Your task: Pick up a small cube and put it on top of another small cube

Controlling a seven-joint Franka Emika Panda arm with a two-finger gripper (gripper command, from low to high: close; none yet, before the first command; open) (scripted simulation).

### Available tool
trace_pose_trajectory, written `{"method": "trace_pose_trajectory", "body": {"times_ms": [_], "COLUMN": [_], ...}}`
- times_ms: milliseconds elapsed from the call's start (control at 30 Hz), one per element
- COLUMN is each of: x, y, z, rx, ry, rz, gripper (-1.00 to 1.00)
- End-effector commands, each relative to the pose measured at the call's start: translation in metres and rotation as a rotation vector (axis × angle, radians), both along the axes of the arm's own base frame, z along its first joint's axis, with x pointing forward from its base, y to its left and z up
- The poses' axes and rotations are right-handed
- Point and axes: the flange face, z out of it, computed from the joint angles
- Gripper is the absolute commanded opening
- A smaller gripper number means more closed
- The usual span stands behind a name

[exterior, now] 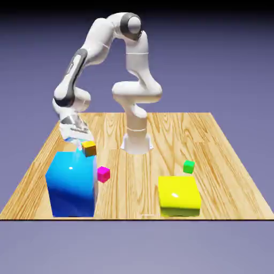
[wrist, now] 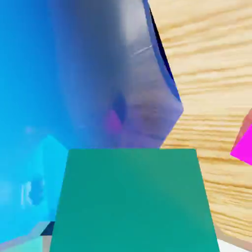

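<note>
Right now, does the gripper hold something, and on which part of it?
Yes. The gripper is shut on the small cyan-teal cube, which fills the bottom of the hand view. Its fingertips are hidden, so the faces gripped cannot be told.

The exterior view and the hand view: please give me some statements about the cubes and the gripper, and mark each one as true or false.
1. The gripper is shut on the small teal cube. True.
2. The tiny green cube lies beside the big blue cube. False: it sits behind the big yellow block.
3. The tiny magenta cube rests on the table next to the big blue cube. True.
4. The teal cube already sits on the tiny orange-brown cube. False: it is in the gripper, not on that cube.
</note>
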Motion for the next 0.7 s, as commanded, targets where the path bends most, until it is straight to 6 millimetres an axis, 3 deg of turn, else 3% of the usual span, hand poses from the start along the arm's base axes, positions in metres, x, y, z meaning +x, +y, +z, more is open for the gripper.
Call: {"method": "trace_pose_trajectory", "body": {"times_ms": [0,267,300,333,567,600,667], "x": [-0.001,-0.010,-0.025,-0.025,-0.003,-0.003,-0.005], "y": [0.003,0.027,0.016,0.016,0.046,0.046,0.041], "z": [-0.003,-0.025,-0.025,-0.025,-0.079,-0.079,-0.071], "rx": [0.022,0.183,0.207,0.207,0.207,0.207,0.209], "ry": [0.039,0.347,0.353,0.353,0.353,0.353,0.352], "rz": [-0.004,-0.073,-0.139,-0.139,-0.139,-0.139,-0.138], "gripper": [-1.00,-1.00,-1.00,-1.00,-1.00,1.00,1.00]}}
